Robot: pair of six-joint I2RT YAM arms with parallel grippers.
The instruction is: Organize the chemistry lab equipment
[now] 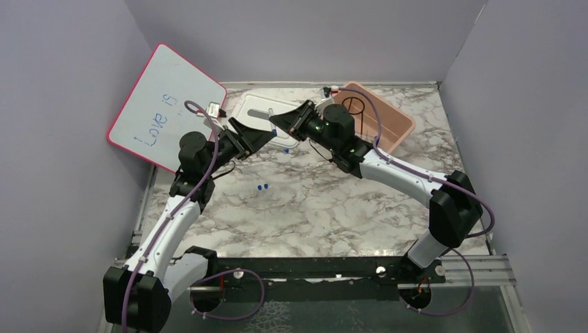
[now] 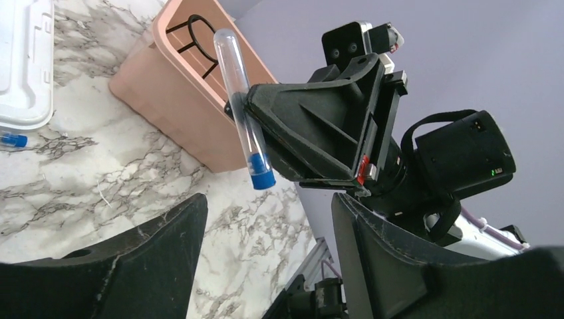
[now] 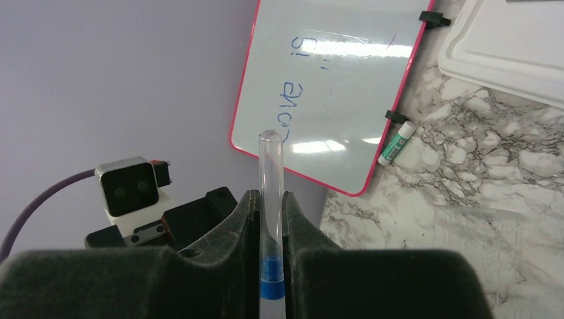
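Note:
My right gripper [image 3: 271,197] is shut on a clear glass tube [image 3: 271,166] with a blue cap [image 3: 271,282] on its end, held above the table. In the left wrist view the tube [image 2: 238,93] sticks out of the right gripper with the blue cap [image 2: 263,178] pointing down. My left gripper [image 2: 269,209] is open and empty, facing the tube just below its cap. In the top view both grippers [image 1: 263,139] [image 1: 281,125] meet over the white tray [image 1: 253,104]. A black wire ring stand [image 2: 199,33] lies in the salmon bin [image 2: 159,93]. Two tiny blue caps [image 1: 262,187] lie on the marble.
The pink-framed whiteboard [image 1: 163,104] leans on the left wall, with a green-white marker [image 3: 397,144] beside it. The salmon bin [image 1: 388,121] stands at the back right. Another blue-capped piece [image 2: 13,139] lies by the tray's edge. The small red and black parts at the back belong to my right arm.

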